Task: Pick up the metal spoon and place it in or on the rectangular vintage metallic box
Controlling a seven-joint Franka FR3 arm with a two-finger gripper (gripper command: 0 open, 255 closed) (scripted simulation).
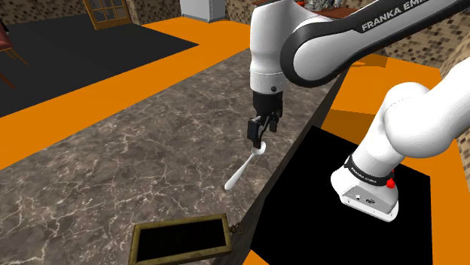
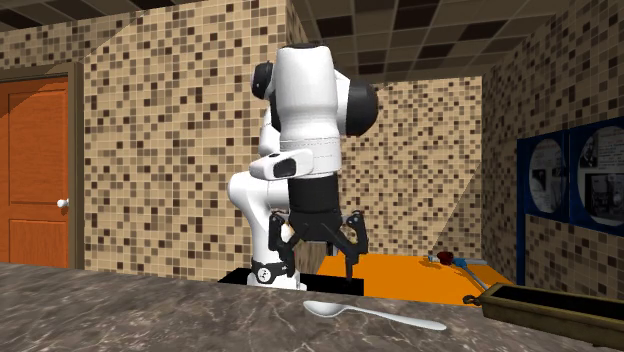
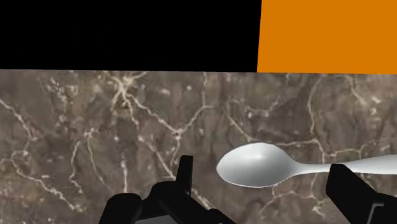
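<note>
Brown veined marble covers the counter (image 1: pixel 113 173), with orange floor beyond it. A white spoon (image 1: pixel 242 167) lies flat close to the counter's edge on the stand's side. The gripper (image 1: pixel 260 139) hangs over its bowl, fingers spread to either side and not touching it. Further along that edge sits an open box (image 1: pixel 181 221), well apart from the spoon.

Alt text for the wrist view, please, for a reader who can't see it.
A pale spoon lies on a dark marbled counter, its bowl between the two black fingers of the open end effector, which do not touch it. Beyond the counter's edge are a black area and an orange surface.
</note>
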